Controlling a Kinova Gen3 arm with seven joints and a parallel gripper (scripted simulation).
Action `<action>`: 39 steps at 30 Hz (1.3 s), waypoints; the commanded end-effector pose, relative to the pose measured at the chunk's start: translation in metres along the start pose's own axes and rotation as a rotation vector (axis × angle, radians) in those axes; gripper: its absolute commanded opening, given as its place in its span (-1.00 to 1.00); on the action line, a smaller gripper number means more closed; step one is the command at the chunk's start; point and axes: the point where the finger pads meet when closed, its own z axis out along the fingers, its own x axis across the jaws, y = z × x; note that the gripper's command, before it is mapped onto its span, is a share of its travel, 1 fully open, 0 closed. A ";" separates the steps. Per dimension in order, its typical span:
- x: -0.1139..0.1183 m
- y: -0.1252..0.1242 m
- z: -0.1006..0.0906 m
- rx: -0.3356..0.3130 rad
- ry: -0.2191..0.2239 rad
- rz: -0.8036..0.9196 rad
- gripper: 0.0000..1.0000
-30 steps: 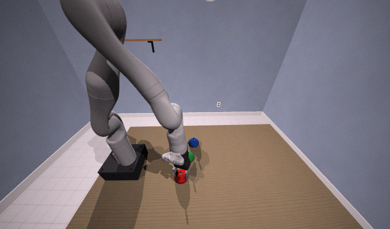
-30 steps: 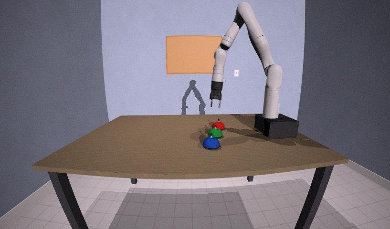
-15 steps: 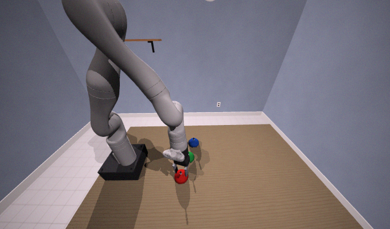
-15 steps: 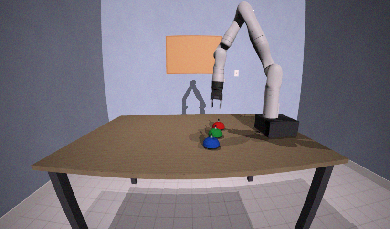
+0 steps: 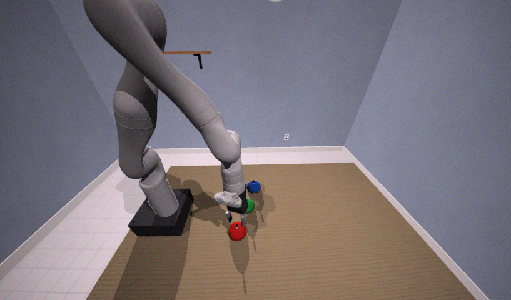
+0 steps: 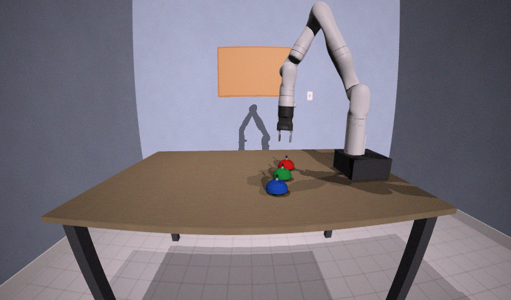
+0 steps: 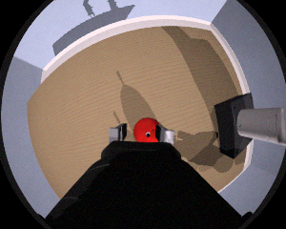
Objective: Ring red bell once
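Note:
The red bell sits on the wooden table, at one end of a row with the green bell and the blue bell. In the exterior view the red bell is the farthest of the row. My gripper hangs straight above it, pointing down, well clear of its button. The gripper is open and empty. In the wrist view the red bell shows between the two fingertips of the gripper.
The arm's black base stands on the table to the side of the red bell. The green bell and the blue bell lie close in line behind the red one. The table's edges are far off.

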 end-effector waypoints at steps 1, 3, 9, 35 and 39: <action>-0.001 0.000 -0.001 0.000 -0.002 -0.001 1.00; 0.002 0.004 -0.001 -0.002 0.006 -0.005 1.00; 0.005 0.007 -0.001 -0.005 0.013 -0.008 1.00; 0.015 0.020 -0.003 -0.012 0.040 -0.021 1.00; 0.016 0.021 -0.003 -0.013 0.042 -0.022 1.00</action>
